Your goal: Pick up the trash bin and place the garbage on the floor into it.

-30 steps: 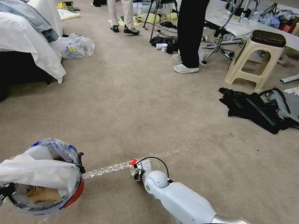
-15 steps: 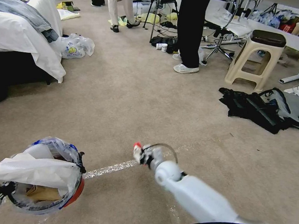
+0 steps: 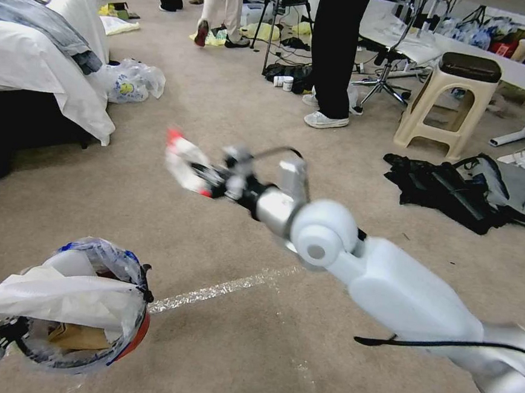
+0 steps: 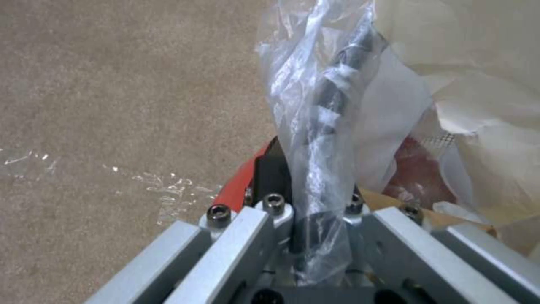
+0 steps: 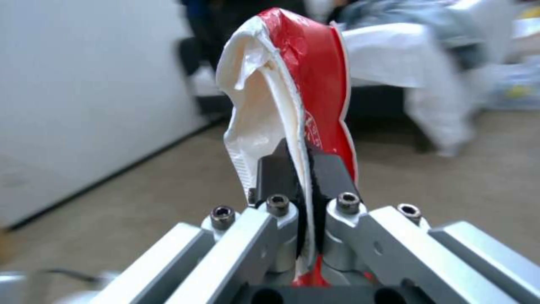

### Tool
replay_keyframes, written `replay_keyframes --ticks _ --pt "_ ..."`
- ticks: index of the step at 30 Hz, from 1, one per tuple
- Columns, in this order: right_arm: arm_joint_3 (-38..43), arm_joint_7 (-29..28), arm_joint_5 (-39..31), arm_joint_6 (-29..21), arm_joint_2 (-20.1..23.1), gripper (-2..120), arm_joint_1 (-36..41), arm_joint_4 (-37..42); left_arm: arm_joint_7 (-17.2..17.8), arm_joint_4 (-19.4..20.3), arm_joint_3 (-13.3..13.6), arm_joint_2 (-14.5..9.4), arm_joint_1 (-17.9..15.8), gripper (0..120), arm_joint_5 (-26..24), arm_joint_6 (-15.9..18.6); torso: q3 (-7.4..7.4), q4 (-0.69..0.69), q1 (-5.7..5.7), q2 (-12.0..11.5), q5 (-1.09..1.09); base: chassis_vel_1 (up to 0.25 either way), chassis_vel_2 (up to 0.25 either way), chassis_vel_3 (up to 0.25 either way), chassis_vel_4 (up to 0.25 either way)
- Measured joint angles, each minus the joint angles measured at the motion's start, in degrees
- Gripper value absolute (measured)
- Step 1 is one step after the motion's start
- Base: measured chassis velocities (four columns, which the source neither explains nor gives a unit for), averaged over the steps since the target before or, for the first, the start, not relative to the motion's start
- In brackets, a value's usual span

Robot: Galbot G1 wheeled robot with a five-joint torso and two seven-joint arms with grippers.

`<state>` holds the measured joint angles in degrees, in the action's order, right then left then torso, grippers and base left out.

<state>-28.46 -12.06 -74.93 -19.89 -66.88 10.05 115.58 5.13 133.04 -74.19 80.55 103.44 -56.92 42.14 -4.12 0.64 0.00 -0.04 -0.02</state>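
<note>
My right gripper [image 3: 206, 180] has risen off the floor [image 3: 231, 127] with a red-and-white wrapper [image 5: 292, 93], so this piece is ready for the bin [image 3: 84, 309]. Its jaws are nipped tight on the wrapper's lower edge. My left gripper [image 4: 315, 211] clamps the bin's bagged rim, I think, holding it low at my left, well apart.

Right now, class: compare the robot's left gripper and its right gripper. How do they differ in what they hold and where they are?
The left gripper clamps the trash bin by its bagged rim; the right gripper pinches a flat red and white wrapper.
The left gripper sits low at the robot's left side; the right gripper is raised in mid-air, stretched forward above the floor.
Both are shut on something.
</note>
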Motion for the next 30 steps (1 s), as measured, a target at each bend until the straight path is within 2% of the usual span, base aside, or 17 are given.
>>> replay_keyframes --ticks 3,7,9,18,30 --pt "-2.1 -1.6 -5.4 -0.8 -1.6 0 -1.4 2.1 0.1 0.1 -0.1 0.0 0.1 1 -0.1 0.0 0.00 0.02 0.00 0.0 0.00 0.000 0.000 0.000 0.000" --pt "-3.8 -3.4 -9.1 -2.1 -2.1 0 -1.9 3.6 0.2 0.2 -0.2 0.0 0.1 1 -0.1 0.0 0.00 0.02 0.00 0.0 0.01 0.000 0.000 0.000 0.000" --pt "-5.8 -6.3 -11.2 -3.4 -2.6 0 -1.8 5.4 0.3 0.2 -0.1 0.2 -0.1 1 -0.1 0.0 0.00 0.03 0.00 0.0 0.01 0.000 0.000 0.000 0.000" --pt "-7.9 -11.5 -13.6 -6.5 -3.3 0 -1.0 6.5 0.5 0.5 0.1 0.6 -0.4 1 -0.1 0.0 0.00 0.03 0.00 0.0 0.01 0.000 0.000 0.000 0.000" --pt "-12.2 -19.0 -14.1 -11.0 -7.5 0 -0.5 3.5 0.5 1.2 0.0 0.9 -0.1 1 -0.3 0.0 0.00 0.02 0.00 0.0 0.01 0.000 0.000 0.000 0.000"
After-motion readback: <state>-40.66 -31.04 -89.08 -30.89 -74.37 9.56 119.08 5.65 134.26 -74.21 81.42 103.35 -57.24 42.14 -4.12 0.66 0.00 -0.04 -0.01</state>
